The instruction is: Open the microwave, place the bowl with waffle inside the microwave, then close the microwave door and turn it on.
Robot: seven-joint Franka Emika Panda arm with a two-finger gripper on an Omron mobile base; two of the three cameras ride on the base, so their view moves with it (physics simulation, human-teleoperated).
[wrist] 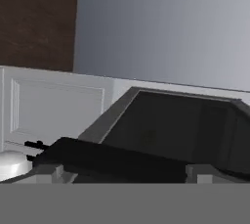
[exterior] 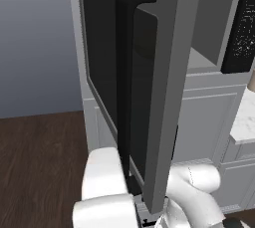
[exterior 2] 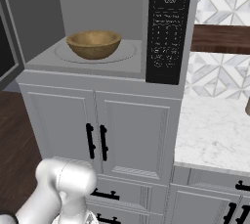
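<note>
Now | door (exterior: 149, 87) is swung wide open: grey frame, dark glass, tall black bar handle (exterior: 127, 72) | bowl (exterior 2: 93, 44), round, shallow, wood-brown, is seated on the pale round plate (exterior 2: 128, 52) inside the grey microwave (exterior 2: 105, 25) | speckled black control strip (exterior 2: 168, 27) is seen at right | claw (wrist: 124, 171) is held at the handle; whether it is closed cannot be told
</note>
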